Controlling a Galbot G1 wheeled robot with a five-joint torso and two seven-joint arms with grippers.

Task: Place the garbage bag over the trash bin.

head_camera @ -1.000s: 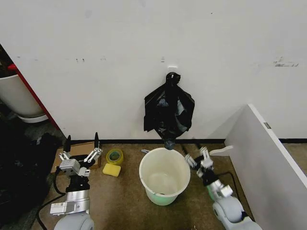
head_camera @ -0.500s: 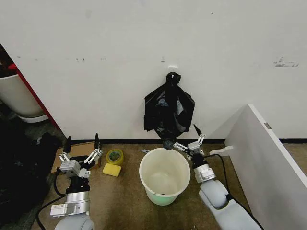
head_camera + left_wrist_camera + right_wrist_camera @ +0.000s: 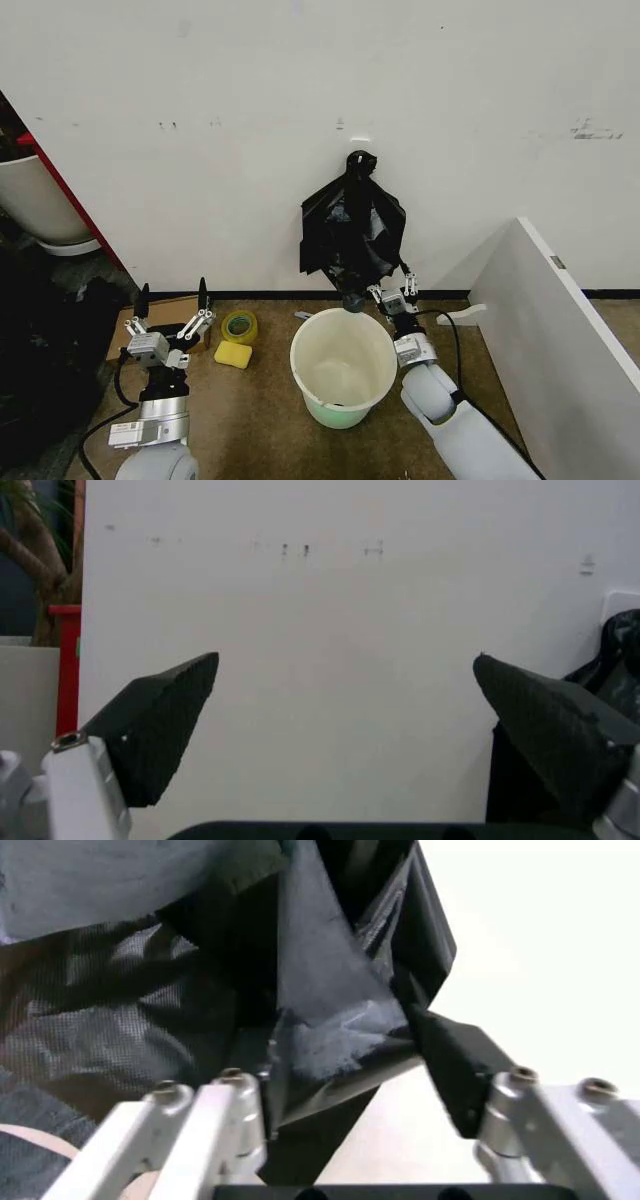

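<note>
My left gripper [image 3: 170, 303] waits raised off to the left, fingers spread wide and empty, pointing up at the bare white wall [image 3: 200, 100] and well apart from the work. Between it and the trash bin [image 3: 343, 368] lie a roll of yellow tape [image 3: 238, 326] and a yellow sponge [image 3: 233, 354], neither in my path. The bin stands upright, mouth open, nothing draped on it yet. The garbage bag [image 3: 352, 232] hangs on the wall directly above the bin's far rim, long axis vertical, its bottom tip almost at the rim. My right gripper [image 3: 393, 293] is the nearer one by far: it sits at the bag's lower right edge, just behind the bin. In the right wrist view my fingers [image 3: 455, 1072] are parted, with a fold of the bag's film [image 3: 320, 1042] lying between them; I judge they have not closed on it yet. A white panel [image 3: 560, 330] leans to my right, clear of the arm.
</note>
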